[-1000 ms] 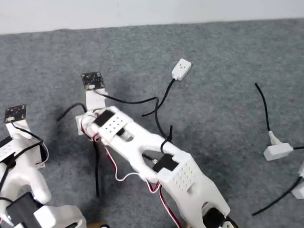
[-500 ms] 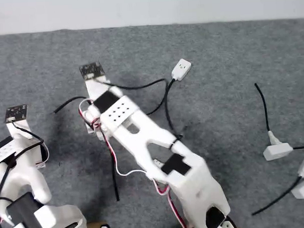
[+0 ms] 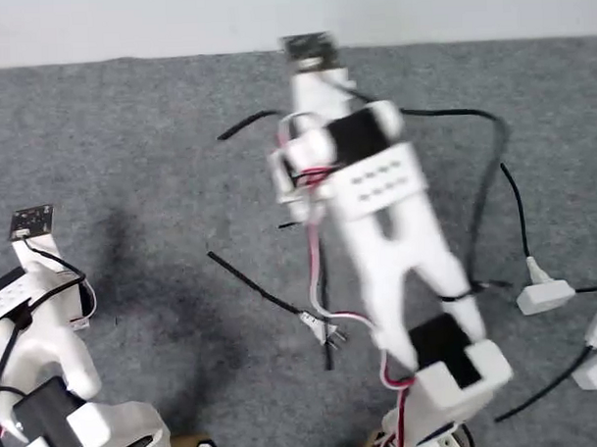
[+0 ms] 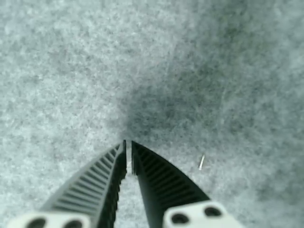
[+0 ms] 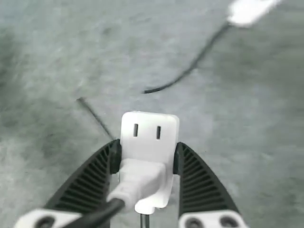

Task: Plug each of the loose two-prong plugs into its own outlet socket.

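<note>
currently: socket held slots-out, plug loose on the desk

my right hand (image 5: 146,146) clamps the white outlet socket (image 5: 149,130) by its sides. i judge that keeps the two slots free for a plug. the loose two-prong plug (image 3: 322,328) lies mid-way across the desk (image 3: 128,122) with open room around it. my left hand (image 4: 128,145), all but closed on nothing, hovers over bare desk.

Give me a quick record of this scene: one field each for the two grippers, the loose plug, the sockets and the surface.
surface: grey carpet
right gripper: shut on a white outlet socket, held off the carpet, slots towards the wrist camera
left gripper: shut, holding nothing, over bare carpet
loose plug: lies on the carpet beside the right arm, black cord trailing, not plugged in
second socket: lies on the carpet near the high view's right edge
</note>
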Tool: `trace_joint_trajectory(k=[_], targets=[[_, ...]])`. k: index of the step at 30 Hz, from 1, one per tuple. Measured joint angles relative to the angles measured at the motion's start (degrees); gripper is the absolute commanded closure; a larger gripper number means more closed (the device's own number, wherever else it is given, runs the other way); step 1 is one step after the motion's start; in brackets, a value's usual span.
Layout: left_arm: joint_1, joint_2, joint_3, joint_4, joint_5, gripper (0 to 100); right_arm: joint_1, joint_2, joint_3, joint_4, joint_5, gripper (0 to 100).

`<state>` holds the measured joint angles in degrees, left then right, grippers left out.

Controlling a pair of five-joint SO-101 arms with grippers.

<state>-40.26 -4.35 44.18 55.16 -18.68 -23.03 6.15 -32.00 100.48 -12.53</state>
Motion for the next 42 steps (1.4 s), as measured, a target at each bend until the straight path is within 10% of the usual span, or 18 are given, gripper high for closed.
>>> trace_joint_trajectory(k=[13,22,31,42], targets=[[0.00,0.00,0.00,0.00,0.00,99,39.30,-8.79,14.15,-0.70,16.18,99.0],[0.70,0.00,0.00,0.00,0.00,99,68.31,-4.40,38.07,-28.48,27.34,98.1],[0.79,0.00,0.00,0.00,0.00,97,74.99,4.84,42.90,-41.41,28.22,65.5],[8.88,0.00,0.00,-2.81,8.79,79,71.38,5.98,22.15,-13.36,28.22,79.8]])
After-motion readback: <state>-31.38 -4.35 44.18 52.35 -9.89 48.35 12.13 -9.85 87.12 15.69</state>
